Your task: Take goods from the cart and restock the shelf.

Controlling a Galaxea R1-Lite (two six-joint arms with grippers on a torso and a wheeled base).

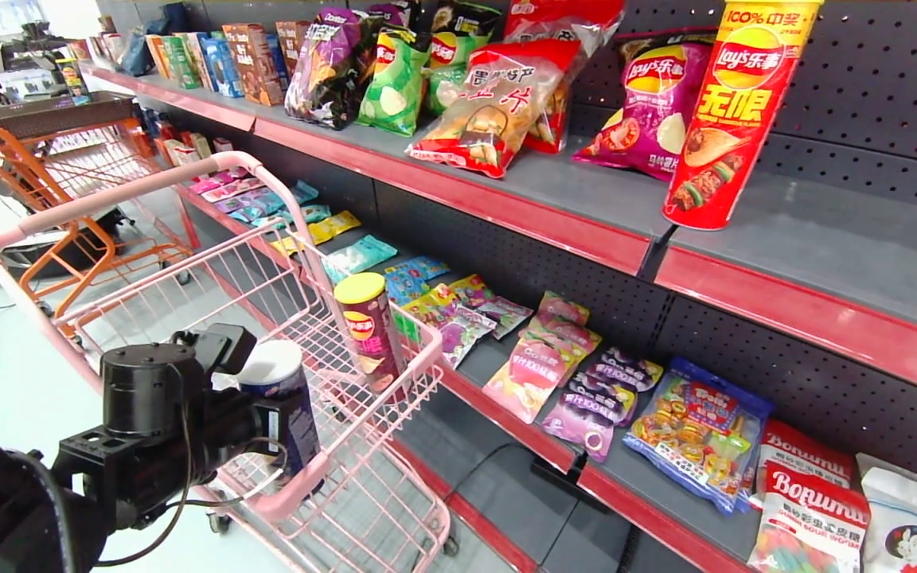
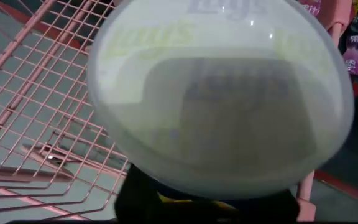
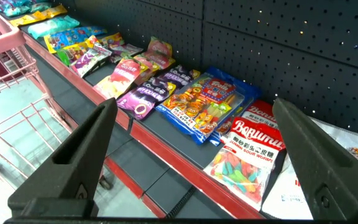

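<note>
A dark blue chip can with a white lid (image 1: 287, 406) stands upright at the near corner of the pink cart (image 1: 148, 179). My left gripper (image 1: 267, 426) is shut around its side. The left wrist view has that lid (image 2: 222, 93) right up close. Deeper in the cart, against its shelf-side rim, stands a maroon chip can with a yellow lid (image 1: 369, 330). My right gripper (image 3: 197, 162) hangs open with nothing between its fingers (image 3: 73, 168), over the low shelf of candy bags (image 3: 210, 99).
A tall yellow-and-red chip can (image 1: 733, 119) stands on the grey upper shelf (image 1: 825, 231), with bare shelf to its right. Chip bags (image 1: 490, 103) fill the shelf to its left. An orange cart (image 1: 52, 167) stands behind the pink one.
</note>
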